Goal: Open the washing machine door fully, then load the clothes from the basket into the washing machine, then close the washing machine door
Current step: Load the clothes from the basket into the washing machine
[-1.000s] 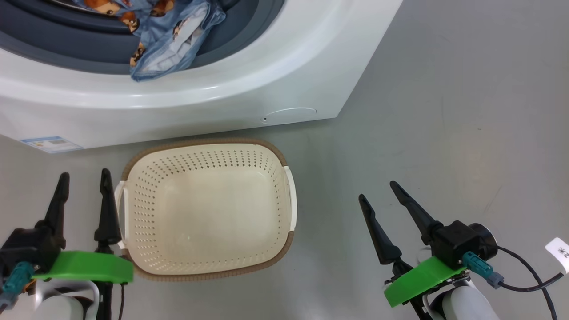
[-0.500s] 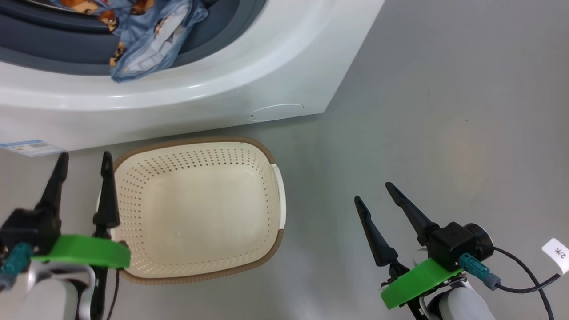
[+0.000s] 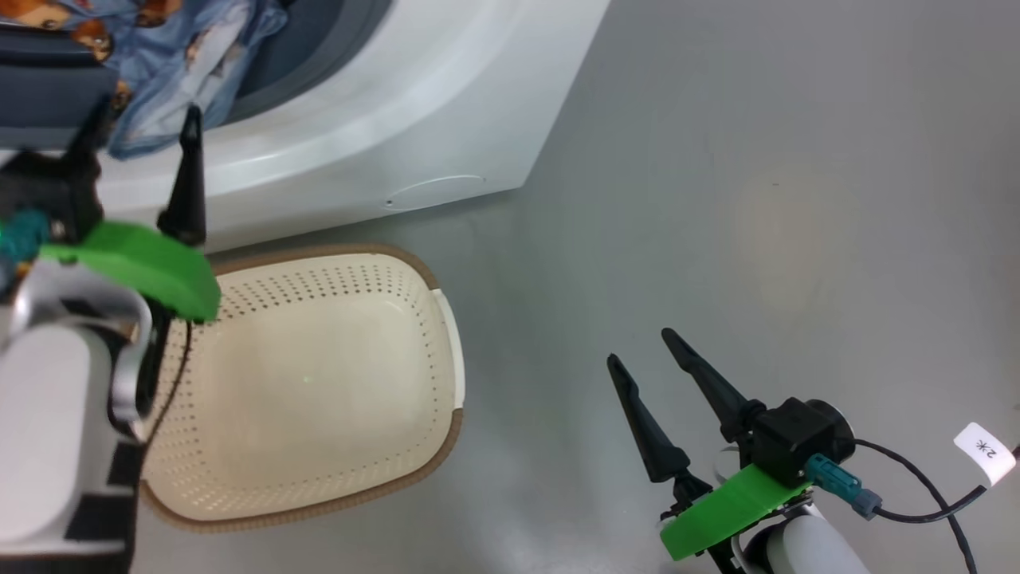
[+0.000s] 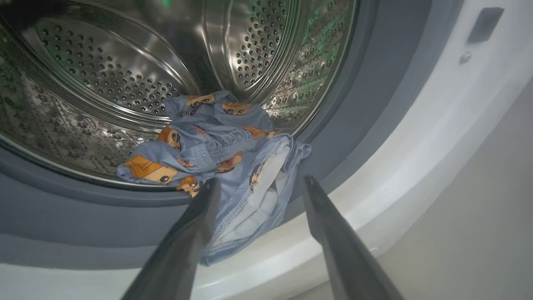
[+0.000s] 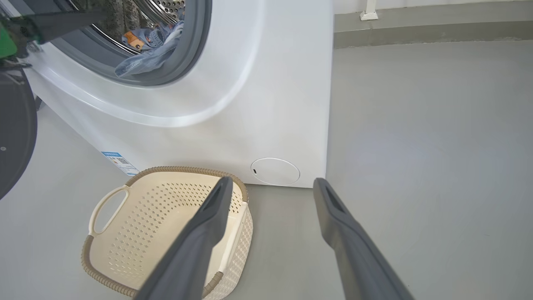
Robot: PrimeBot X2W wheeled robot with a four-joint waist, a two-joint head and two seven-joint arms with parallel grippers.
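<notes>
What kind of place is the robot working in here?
Probably a laundry area, perhaps a test room: a white front-loading washing machine with a blue garment at its drum's mouth, an empty basket on the floor before it.

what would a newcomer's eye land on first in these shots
The blue garment with orange bear prints, spilling from the steel drum over the grey gasket of the washing machine. Next, the empty cream basket on the floor right before the machine, and the left gripper hovering open, fingers pointed at that garment.
</notes>
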